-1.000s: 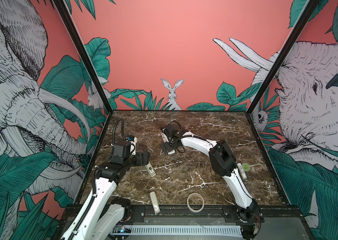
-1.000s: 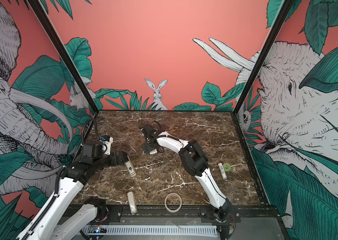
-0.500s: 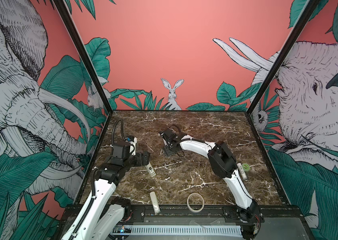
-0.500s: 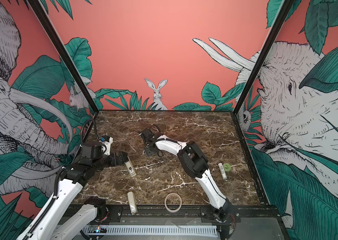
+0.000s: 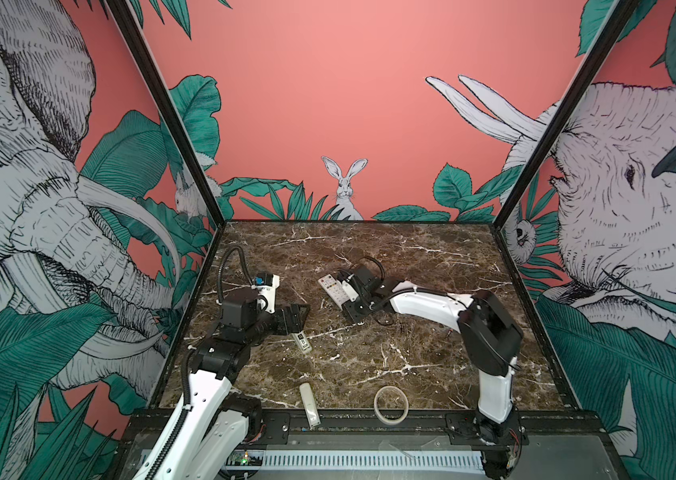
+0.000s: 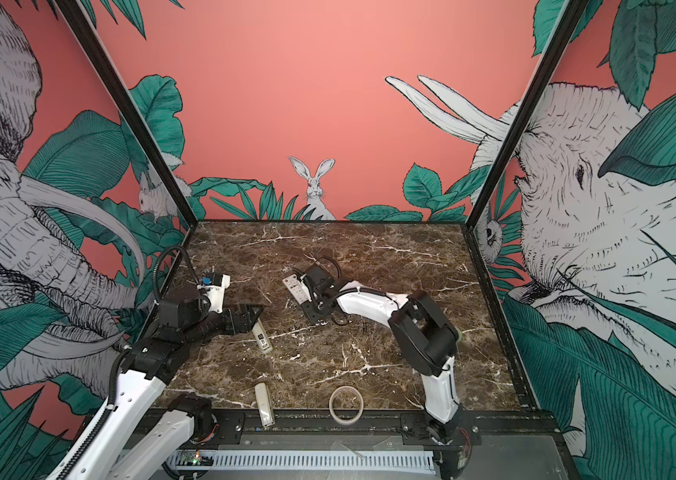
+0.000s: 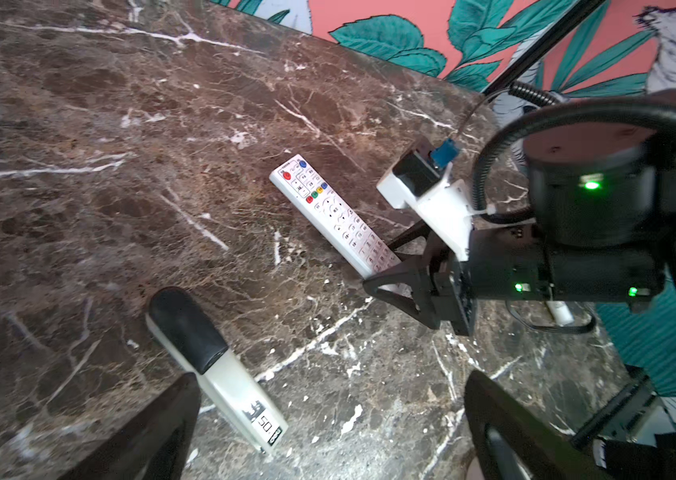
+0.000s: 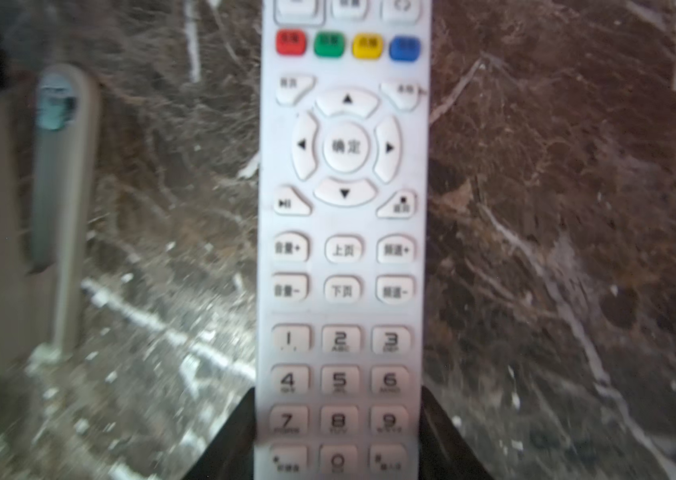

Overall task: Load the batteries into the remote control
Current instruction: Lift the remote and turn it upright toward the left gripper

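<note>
Here, the right claw point(image 8: 336, 399) clamps the remote control point(image 8: 342, 249) (buttons up) by one end; the left claw point(image 7: 334, 380) gapes, empty.

marble table point(image 5: 411, 257): grey-white stick with black-and-white label point(image 5: 301, 341) lies flat, left of centre. plain cream remote point(image 5: 309, 404) at front edge, near end over the black rail. tape ring point(image 5: 390, 419) flat to its right, apart.
</note>
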